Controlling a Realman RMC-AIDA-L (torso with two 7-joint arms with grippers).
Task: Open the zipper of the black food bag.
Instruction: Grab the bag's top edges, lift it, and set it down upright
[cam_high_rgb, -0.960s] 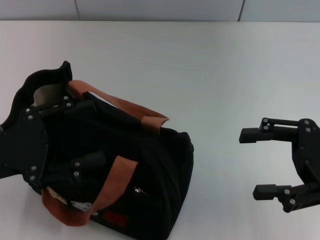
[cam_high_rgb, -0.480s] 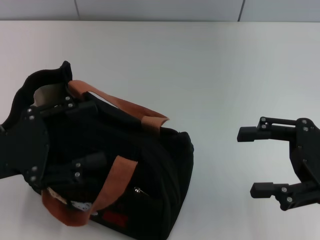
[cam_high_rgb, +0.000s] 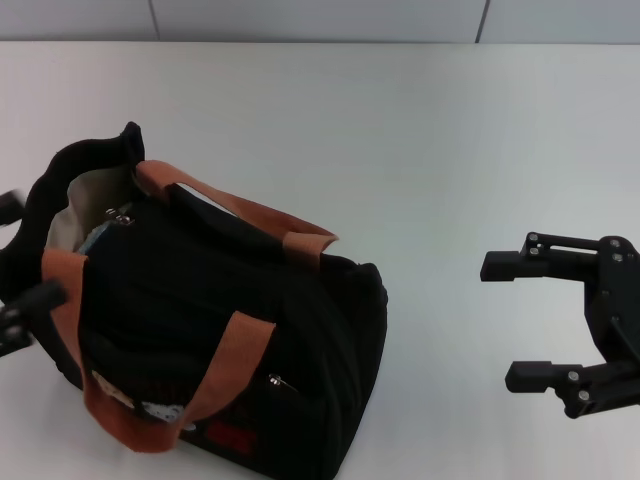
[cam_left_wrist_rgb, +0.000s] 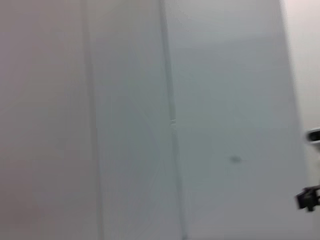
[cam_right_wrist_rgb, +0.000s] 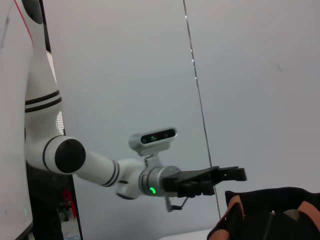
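Observation:
The black food bag (cam_high_rgb: 250, 330) lies on the white table at the left, with orange-brown handles (cam_high_rgb: 225, 365) and a red label (cam_high_rgb: 230, 436). At its far left end the mouth gapes, showing pale lining (cam_high_rgb: 78, 205). The zipper's silver pull tab (cam_high_rgb: 122, 213) sits at the edge of that gap. My left gripper (cam_high_rgb: 22, 252) is at the picture's left edge, just off the bag's end, open and holding nothing. In the right wrist view the left gripper (cam_right_wrist_rgb: 227, 177) hovers beside the bag (cam_right_wrist_rgb: 270, 212). My right gripper (cam_high_rgb: 515, 322) rests open over bare table, well right of the bag.
A short front-pocket zipper with a silver pull (cam_high_rgb: 281, 381) shows on the bag's near side. The white table (cam_high_rgb: 420, 150) stretches behind and to the right of the bag. The left wrist view shows a grey wall (cam_left_wrist_rgb: 150, 125) and, at its right edge, parts of the other arm.
My left gripper has come off the bag's top and swung left past the bag's end, uncovering the gaping mouth and pull tab. The right gripper has barely shifted.

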